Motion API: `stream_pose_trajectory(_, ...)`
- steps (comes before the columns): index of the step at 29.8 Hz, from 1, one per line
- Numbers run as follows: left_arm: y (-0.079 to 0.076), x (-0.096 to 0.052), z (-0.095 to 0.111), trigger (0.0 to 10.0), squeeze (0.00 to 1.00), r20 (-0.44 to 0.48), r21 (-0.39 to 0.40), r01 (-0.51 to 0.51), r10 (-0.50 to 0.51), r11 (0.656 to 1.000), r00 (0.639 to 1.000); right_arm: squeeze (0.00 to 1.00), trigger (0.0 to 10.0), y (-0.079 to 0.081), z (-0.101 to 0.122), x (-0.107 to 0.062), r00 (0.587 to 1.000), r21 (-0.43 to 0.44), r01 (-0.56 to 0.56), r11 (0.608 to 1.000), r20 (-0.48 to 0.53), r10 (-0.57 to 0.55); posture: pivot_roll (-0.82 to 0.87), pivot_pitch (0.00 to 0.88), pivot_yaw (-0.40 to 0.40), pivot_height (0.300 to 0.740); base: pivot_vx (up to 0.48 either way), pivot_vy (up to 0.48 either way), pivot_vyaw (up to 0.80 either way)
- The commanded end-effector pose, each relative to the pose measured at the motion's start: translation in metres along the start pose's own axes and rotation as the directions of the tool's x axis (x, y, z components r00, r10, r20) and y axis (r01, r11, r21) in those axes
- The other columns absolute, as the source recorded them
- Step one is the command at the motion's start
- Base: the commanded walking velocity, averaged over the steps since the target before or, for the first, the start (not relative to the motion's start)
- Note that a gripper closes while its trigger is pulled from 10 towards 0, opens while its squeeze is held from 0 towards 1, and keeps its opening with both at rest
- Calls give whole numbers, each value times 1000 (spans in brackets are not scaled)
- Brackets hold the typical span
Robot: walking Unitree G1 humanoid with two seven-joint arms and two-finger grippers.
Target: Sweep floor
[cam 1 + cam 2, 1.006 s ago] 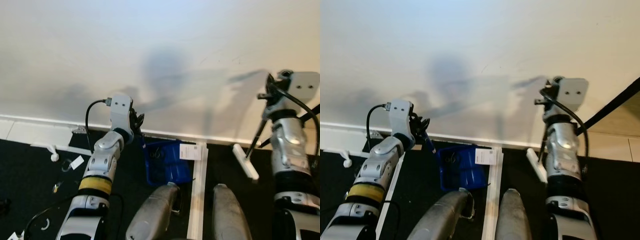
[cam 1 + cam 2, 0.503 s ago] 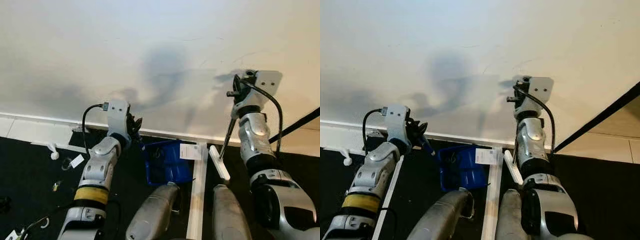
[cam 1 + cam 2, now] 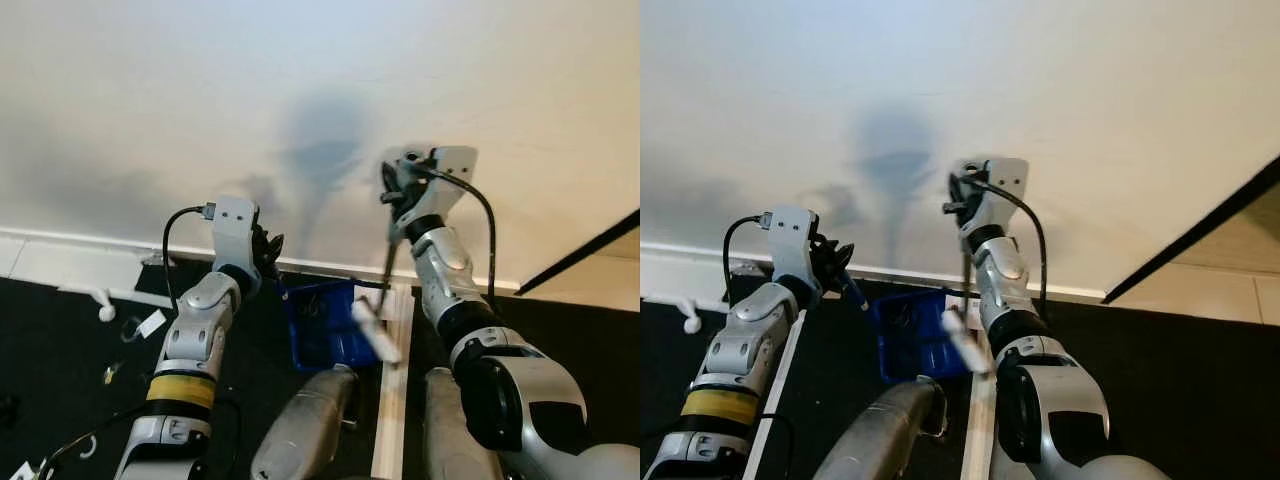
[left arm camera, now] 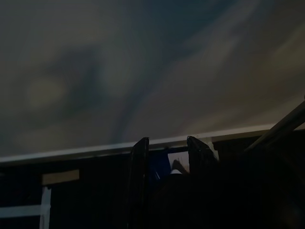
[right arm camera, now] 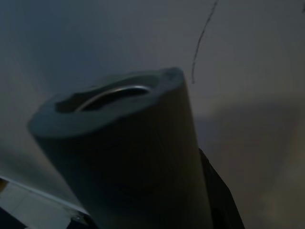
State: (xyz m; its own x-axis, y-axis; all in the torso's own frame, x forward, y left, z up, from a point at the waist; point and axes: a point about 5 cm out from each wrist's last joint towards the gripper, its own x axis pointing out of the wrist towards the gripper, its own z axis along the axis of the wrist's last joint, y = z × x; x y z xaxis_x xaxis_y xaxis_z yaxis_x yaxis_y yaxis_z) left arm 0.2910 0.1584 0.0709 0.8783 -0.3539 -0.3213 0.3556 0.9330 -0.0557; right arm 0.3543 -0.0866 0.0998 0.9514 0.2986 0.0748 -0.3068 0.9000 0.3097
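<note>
Left eye view: your left end effector [image 3: 268, 245] is clenching the handle of a blue dustpan [image 3: 330, 322], which is sitting on the dark floor [image 3: 60, 330] against the white wall [image 3: 200, 90]. Your right end effector [image 3: 392, 190] is gripping a thin broom [image 3: 376, 330] by its pole; its blurred white head is hanging over the dustpan's right edge.

Right eye view: same scene, dustpan [image 3: 915, 335] between the arms.

Left wrist view: two fingers [image 4: 139, 181] are framing something blue; very dark.

Right wrist view: a grey handle end [image 5: 128, 152] is looming up close before the wall.
</note>
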Motion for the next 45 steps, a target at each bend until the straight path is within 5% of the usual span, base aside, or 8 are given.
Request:
stream_pose_trajectory(1, -16, 2, -20, 10000, 0, -71, -89, 85, -91, 992, 993, 0, 10000, 14, -15, -2, 999, 100, -11, 995, -42, 16, 78, 250, 115, 740, 0, 0, 0)
stream_pose_trajectory(7, -16, 4, -19, 10000, 0, -67, -94, 81, -88, 992, 994, 0, 10000, 5, 11, 6, 997, 94, -25, 995, 76, 17, 58, 242, 107, 740, 0, 0, 0)
stream_pose_trajectory(13, -15, 7, -19, 10000, 0, -63, -102, 74, -80, 992, 995, 0, 10000, 3, 67, 4, 941, -2, -146, 989, 307, 140, 27, 238, 93, 740, 0, 0, 0)
stream_pose_trajectory(15, -18, 10, -20, 10000, 0, -65, -105, 84, -91, 991, 994, 0, 10000, 2, 100, -24, 901, -84, -199, 976, 376, 216, -4, 242, 96, 740, 0, 0, 0)
stream_pose_trajectory(29, -22, 17, -19, 10000, 0, -72, -93, 119, -126, 989, 989, 0, 10000, -52, 96, -78, 971, -242, -6, 970, 230, 64, -41, 237, 118, 740, 0, 0, 0)
stream_pose_trajectory(34, -21, 17, -20, 10000, 0, -73, -88, 124, -131, 988, 989, 0, 10000, -89, 104, -98, 974, -297, 159, 942, 201, -102, -42, 235, 123, 740, 0, 0, 0)
stream_pose_trajectory(39, -22, 18, -20, 10000, 0, -75, -88, 127, -134, 988, 988, 0, 10000, -106, 98, -95, 947, -301, 291, 908, 227, -228, -41, 237, 125, 740, 0, 0, 0)
stream_pose_trajectory(45, -23, 13, -18, 10000, 0, -71, -86, 133, -139, 987, 988, 0, 10000, -99, 76, -70, 910, -296, 388, 873, 274, -312, 9, 266, 138, 740, 0, 0, 0)
